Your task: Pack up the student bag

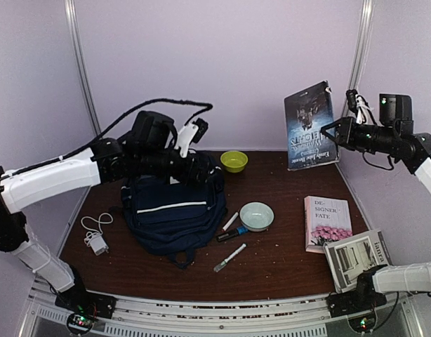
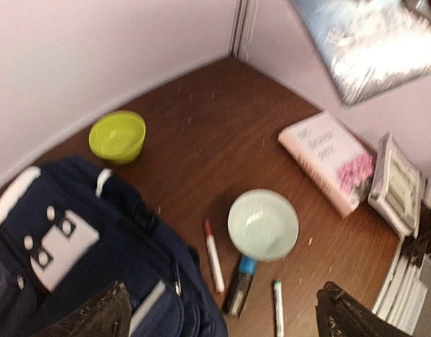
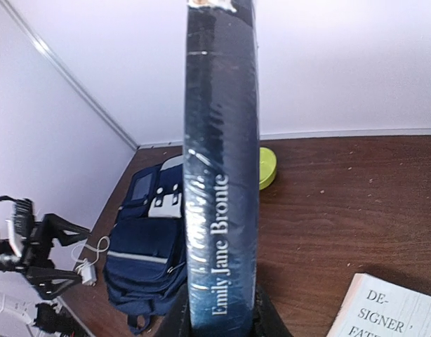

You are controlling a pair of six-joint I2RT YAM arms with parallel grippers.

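Book (image 3: 222,175) spine: "Emily Jane Bronte"

dark book (image 2: 373,42) blurred, cut off at top, pink book (image 3: 387,312) cropped btm-right, green bowl (image 3: 267,168) half hidden behind dark book

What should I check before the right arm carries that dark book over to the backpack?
1. Right gripper shut on the dark book, book lifted clear: ok.
2. Student bag mouth open: cannot tell, its top is hidden under the left arm.
3. Left gripper holding the bag open: not ok, jaws wide and empty.
4. Space above the bag free: not ok, the left arm hangs over it.
5. Yellow-green bowl clear of the likely path: ok, the book is held well above it.
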